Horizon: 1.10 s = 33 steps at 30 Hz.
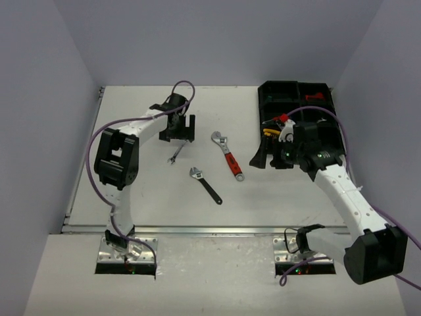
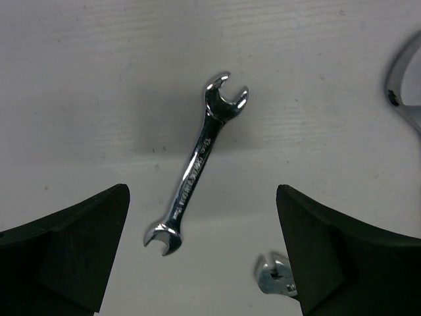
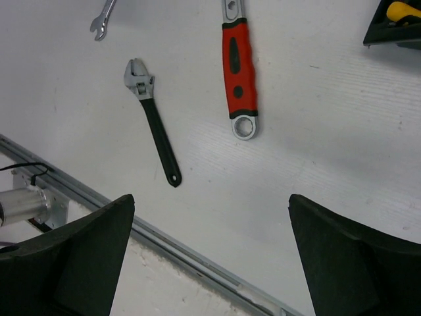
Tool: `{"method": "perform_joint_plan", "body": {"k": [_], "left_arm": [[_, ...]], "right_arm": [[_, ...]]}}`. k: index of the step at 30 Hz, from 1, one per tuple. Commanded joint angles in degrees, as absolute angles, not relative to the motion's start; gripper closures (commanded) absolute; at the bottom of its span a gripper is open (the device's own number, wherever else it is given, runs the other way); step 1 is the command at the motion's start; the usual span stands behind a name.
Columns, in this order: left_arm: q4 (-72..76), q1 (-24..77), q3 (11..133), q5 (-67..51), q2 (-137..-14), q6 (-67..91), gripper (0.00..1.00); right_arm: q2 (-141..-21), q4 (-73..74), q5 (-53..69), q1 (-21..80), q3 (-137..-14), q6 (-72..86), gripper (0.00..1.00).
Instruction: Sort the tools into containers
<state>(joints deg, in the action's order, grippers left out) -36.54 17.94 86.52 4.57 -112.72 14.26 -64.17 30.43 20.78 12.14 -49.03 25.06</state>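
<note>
Three tools lie loose on the table point(image 1: 131, 191): a small silver wrench point(image 1: 175, 155), a red-handled adjustable wrench point(image 1: 227, 155) at its 3 o'clock and a black-handled adjustable wrench point(image 1: 206, 185) at its 4 o'clock. Only the top view takes in most of the black organiser tray point(image 1: 332, 99), at the table's 1 o'clock corner. The right arm point(image 1: 342, 191) hides several compartments, but yellow handles point(image 1: 268, 130) show in a left one and something red point(image 1: 314, 96) in a far one. The left wrist view shows the silver wrench flat between the parted fingers point(image 2: 66, 257) of the left gripper point(image 1: 178, 136), touching neither. The right gripper point(image 3: 212, 204), by the tray's 8 o'clock edge, is spread wide over bare table. Both adjustable wrenches lie at its 8 and 9 o'clock, untouched.
</note>
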Motion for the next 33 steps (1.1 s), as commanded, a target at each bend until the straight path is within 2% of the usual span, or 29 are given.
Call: {"method": "perform_joint_plan", "body": {"k": [1,7,10,19,27,32,33], "left_arm": [[-41.95,16.71,93.16,3.09,-116.82,8.43,0.09],[-41.91,16.17,93.99,2.93,-119.79,6.43,0.18],[-43.27,16.17,94.44,2.40,-122.48,5.28,0.27],[-45.01,16.17,95.28,3.67,-126.49,4.40,0.33],[-46.02,16.26,96.50,2.64,-129.66,4.13,0.69],[-46.32,16.35,95.72,1.67,-129.64,4.13,1.00],[-46.17,16.35,95.27,1.67,-128.90,4.35,1.00]], "right_arm": [[-62.78,28.03,24.54,12.13,-47.65,20.39,0.01],[-62.84,27.74,25.88,12.13,-46.85,19.60,0.01],[-62.26,26.64,27.16,12.13,-45.77,19.34,0.01],[-61.61,26.46,26.37,12.13,-44.99,18.72,0.01],[-60.41,25.93,25.75,12.13,-44.33,18.66,0.01],[-60.47,25.49,25.23,12.13,-44.12,18.63,0.01],[-60.69,25.49,24.93,12.13,-44.12,18.71,0.01]]}}
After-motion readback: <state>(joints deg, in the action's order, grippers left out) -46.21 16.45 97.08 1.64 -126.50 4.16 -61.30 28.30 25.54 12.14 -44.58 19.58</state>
